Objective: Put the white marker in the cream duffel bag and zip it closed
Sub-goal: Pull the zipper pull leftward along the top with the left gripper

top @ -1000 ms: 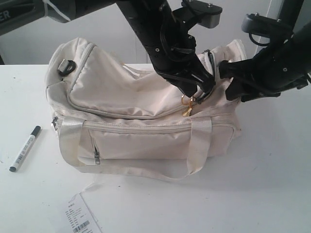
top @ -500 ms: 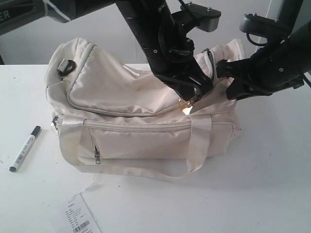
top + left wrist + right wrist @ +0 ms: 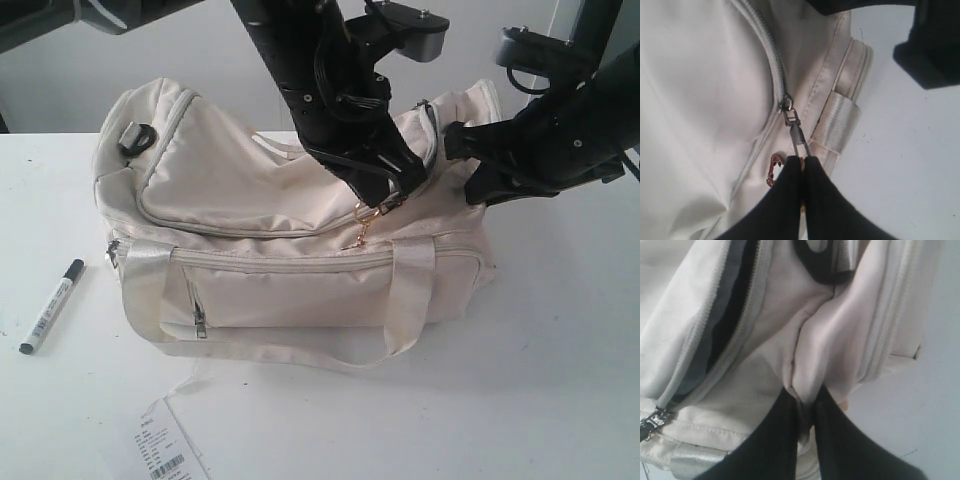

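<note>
Left gripper pinching zipper pull.
right gripper clenched on cream duffel bag fabric; white marker lies on table beside it, unpicked; zip-up pending.

Left arm: slanting down from above.
Left gripper: fingers pinched on zipper pull.
Right gripper: fingers nipping cream duffel bag fabric (narrow gap between them).

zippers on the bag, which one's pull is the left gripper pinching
The curved top zipper's pull on the cream duffel bag, shut in the left gripper; the front pocket zipper pull hangs untouched.
</note>
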You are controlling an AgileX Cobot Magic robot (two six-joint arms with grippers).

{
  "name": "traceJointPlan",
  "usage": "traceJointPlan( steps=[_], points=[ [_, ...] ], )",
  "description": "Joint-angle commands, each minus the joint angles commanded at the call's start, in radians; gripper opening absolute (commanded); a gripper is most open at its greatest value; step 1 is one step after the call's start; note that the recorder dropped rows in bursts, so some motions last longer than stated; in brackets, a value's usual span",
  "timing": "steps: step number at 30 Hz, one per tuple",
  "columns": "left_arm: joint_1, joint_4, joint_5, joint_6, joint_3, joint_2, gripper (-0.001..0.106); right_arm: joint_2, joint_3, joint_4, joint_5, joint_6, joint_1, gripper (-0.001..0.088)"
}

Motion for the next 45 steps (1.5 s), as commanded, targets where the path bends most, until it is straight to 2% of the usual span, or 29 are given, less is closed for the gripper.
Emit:
traceJointPlan(
  steps=[36, 45],
  points=[
    [0.0, 0.067, 0.057, 0.0, 0.0, -0.05, 0.0, 0.0, 0.0, -0.004, -0.01, 0.002, 0.0, 0.0],
    [0.0, 0.098, 0.057, 0.0, 0.034, -0.081, 0.0, 0.0, 0.0, -0.004, -0.015, 0.008, 0.0, 0.0]
  ],
)
